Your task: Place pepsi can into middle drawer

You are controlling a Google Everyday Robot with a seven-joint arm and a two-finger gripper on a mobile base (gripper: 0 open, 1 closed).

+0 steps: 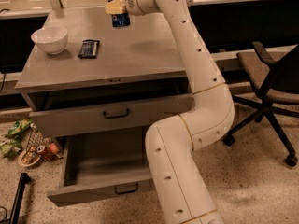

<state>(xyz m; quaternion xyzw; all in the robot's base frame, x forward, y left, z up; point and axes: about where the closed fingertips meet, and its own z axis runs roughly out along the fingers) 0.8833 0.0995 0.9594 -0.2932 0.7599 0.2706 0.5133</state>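
Observation:
The pepsi can (119,17) is blue and sits between the yellowish fingers of my gripper (116,7) over the back of the grey cabinet top (140,55). The gripper is shut on the can and comes in from the right on the white arm (187,41). The can does not touch the top. Below the top, one drawer (112,113) stands partly pulled out. A lower drawer (93,169) is pulled out farther and shows an empty inside.
A white bowl (50,39) and a flat dark snack bar (88,48) lie on the left of the cabinet top. Snack bags and clutter (23,143) lie on the floor at left. An office chair (271,83) stands at right.

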